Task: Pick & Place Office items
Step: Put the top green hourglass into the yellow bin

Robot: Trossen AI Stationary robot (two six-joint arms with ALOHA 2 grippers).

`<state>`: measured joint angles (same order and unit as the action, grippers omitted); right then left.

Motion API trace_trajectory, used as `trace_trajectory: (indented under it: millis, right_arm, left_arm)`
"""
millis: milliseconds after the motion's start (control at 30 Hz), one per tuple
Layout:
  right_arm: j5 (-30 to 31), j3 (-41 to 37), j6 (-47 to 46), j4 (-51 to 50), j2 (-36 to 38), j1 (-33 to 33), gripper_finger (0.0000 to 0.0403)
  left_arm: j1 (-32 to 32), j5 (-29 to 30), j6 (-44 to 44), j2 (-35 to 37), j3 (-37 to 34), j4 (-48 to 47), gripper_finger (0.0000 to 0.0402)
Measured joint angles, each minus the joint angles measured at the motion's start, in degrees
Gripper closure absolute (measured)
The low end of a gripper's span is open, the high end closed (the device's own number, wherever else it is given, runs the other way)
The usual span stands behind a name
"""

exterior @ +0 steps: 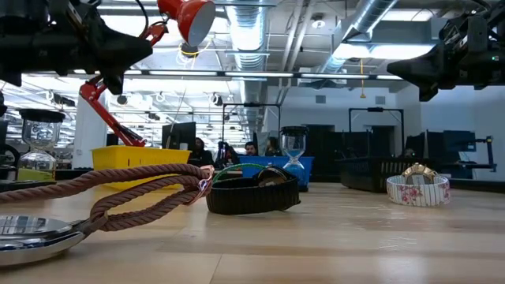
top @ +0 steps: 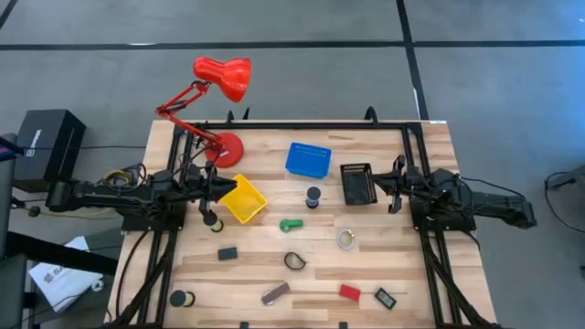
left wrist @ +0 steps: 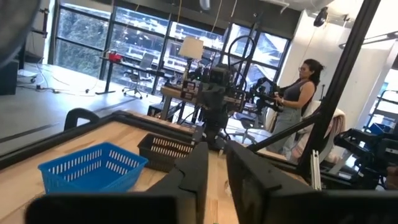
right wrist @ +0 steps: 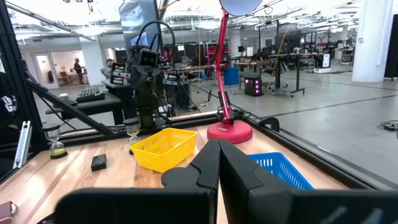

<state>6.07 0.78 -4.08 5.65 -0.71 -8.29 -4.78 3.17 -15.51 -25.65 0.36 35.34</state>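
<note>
Right, I see both arms parked high off the surface point(top: 366, 274): the left pincer point(top: 212, 190) at nine o'clock beside the yellow basket point(top: 243, 198), the right pincer point(top: 395, 189) at three o'clock by the black basket point(top: 357, 183). The left has its fingers slightly apart, the right has its fingers pressed together, both gripping nothing. The office items lie loose toward six o'clock — green piece point(top: 291, 224), red block point(top: 349, 292), black loop point(top: 293, 261).
</note>
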Motion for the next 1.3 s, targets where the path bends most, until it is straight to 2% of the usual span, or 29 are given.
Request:
trace_trajectory:
  millis: [200,333,600,800,933,1100,1300]
  right_arm:
    - [0.29,0.00,0.17,0.31,-0.02,0.00,0.0401]
    - [1.79,0.00,1.22,2.26,-0.02,-0.08,0.0396]
    - [1.82,0.00,6.15,6.11,-0.02,-1.53,0.0326]
    - [1.61,0.00,6.21,6.08,-0.02,-2.85,0.0294]
    - [1.52,0.00,6.16,5.97,-0.02,-2.85,0.0290]
    - [1.51,0.00,5.60,5.95,-0.02,-2.60,0.0290]
    - [1.51,0.00,5.57,4.72,-0.02,-2.60,0.0290]
  left_arm:
    - [0.35,-5.12,1.94,0.00,0.00,2.65,0.0307]
    - [1.92,-5.12,2.05,-0.01,-0.01,4.40,0.0304]
    - [5.52,-3.52,2.47,-0.02,0.08,5.57,0.0304]
    - [7.99,-2.80,7.72,-2.15,4.55,5.33,0.0304]
    - [8.72,-2.04,9.57,-6.74,10.29,-2.40,0.0304]
    - [8.70,2.58,9.70,-13.73,20.69,-18.20,0.0303]
    - [8.68,4.05,9.71,-19.28,31.32,-34.33,0.0279]
